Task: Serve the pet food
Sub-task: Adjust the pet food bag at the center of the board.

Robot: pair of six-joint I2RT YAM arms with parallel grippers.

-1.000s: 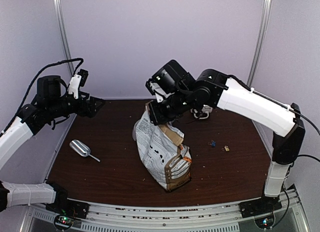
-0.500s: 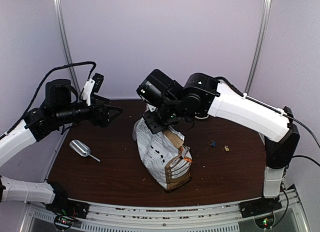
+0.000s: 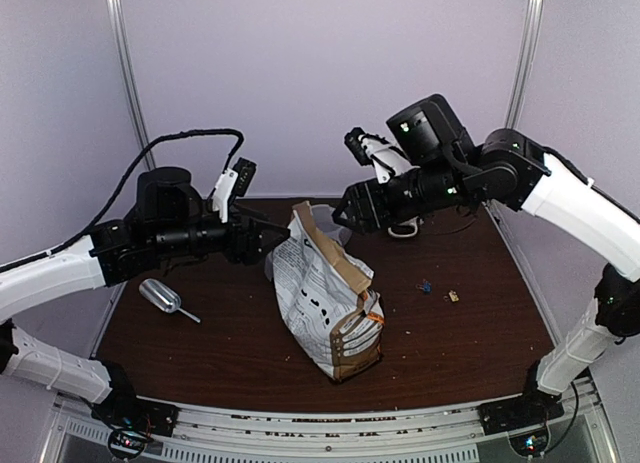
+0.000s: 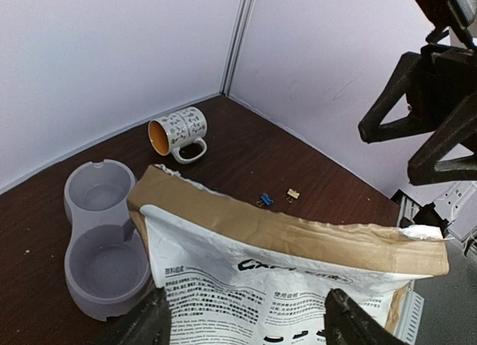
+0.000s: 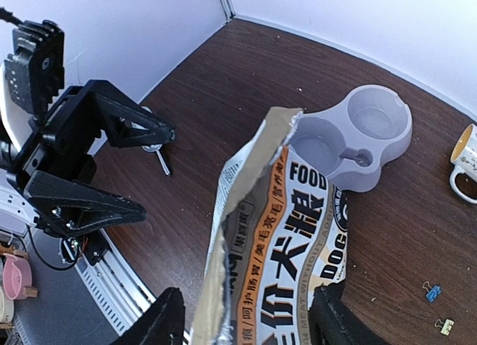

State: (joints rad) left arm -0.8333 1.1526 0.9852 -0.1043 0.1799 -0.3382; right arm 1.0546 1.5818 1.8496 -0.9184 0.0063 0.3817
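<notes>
The printed paper bag stands upright mid-table, its top torn open. The pet food is hidden inside it. My left gripper hovers open just left of the bag's top; in the left wrist view the bag's brown lip lies beyond the spread fingers of that gripper. My right gripper hangs open above and behind the bag, holding nothing; in its wrist view the bag shows between the parted fingers of this gripper. The grey double bowl sits empty behind the bag.
A metal scoop lies at the left of the table. A patterned mug lies on its side at the back. Two small binder clips lie right of the bag. Walls close in the back and sides.
My right gripper let go of the bag's top, opened, and drew back up to the right. My left arm swung right toward the bag, its jaws narrowing a little.
</notes>
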